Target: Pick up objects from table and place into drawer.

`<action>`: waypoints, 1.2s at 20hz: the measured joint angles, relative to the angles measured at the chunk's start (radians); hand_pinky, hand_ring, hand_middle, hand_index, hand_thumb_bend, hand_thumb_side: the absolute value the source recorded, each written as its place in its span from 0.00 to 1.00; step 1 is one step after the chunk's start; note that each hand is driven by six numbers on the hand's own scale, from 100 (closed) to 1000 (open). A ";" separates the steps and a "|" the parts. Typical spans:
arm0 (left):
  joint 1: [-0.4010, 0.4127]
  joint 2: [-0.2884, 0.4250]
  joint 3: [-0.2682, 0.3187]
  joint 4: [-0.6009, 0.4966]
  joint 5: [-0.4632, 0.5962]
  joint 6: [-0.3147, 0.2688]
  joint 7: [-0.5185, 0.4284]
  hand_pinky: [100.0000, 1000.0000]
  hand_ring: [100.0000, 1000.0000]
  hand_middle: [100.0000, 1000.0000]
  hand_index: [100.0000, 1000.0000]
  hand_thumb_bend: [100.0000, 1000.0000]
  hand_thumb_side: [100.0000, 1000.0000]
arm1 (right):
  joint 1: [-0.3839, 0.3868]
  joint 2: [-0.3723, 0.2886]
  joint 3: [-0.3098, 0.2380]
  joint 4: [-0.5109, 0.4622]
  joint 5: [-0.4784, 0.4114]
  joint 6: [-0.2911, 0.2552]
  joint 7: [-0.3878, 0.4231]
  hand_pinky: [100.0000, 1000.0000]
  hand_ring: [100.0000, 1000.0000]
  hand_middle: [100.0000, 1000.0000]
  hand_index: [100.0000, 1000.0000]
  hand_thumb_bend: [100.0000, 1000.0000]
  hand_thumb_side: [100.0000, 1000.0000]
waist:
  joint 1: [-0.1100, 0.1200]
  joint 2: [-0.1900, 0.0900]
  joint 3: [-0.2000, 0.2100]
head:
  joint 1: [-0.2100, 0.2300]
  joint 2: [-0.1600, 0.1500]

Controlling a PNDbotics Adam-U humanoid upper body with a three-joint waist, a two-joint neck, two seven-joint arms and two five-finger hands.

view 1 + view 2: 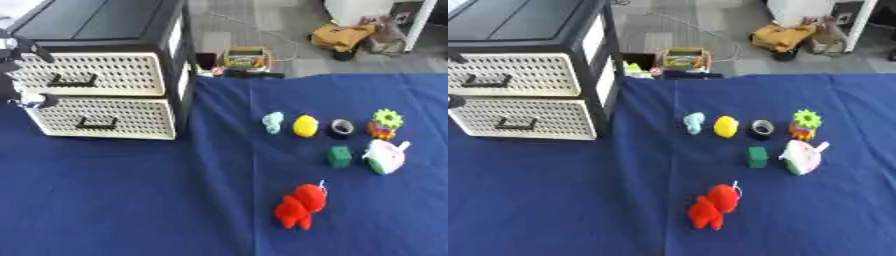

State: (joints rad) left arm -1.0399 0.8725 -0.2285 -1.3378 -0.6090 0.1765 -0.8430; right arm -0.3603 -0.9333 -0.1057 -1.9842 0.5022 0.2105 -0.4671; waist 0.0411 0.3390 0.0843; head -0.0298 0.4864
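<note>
A: Left eye: blue surface (131, 200), grey floor beyond. Left robot hand (19, 75) at the drawer unit (101, 75)'s edge; grip, cannot tell.

B: Right eye: red toy (713, 206) lies well apart, nearest us, behind it the yellow piece (726, 126) and green block (757, 156).

no readable text, no labels, brands or numbers on the drawer unit (96, 95), toys or cloth
</note>
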 measured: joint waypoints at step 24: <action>-0.113 -0.099 0.021 0.196 -0.024 -0.109 -0.045 0.00 0.00 0.00 0.92 0.31 0.35 | -0.010 0.000 0.003 0.000 -0.014 -0.006 -0.029 0.59 0.68 0.66 0.70 0.00 1.00 | 0.006 0.041 -0.008 | 0.006 -0.037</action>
State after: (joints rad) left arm -1.1525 0.7738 -0.2076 -1.1417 -0.6332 0.0679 -0.8883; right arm -0.3703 -0.9333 -0.1031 -1.9842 0.4887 0.2047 -0.4957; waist 0.0470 0.3803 0.0767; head -0.0238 0.4498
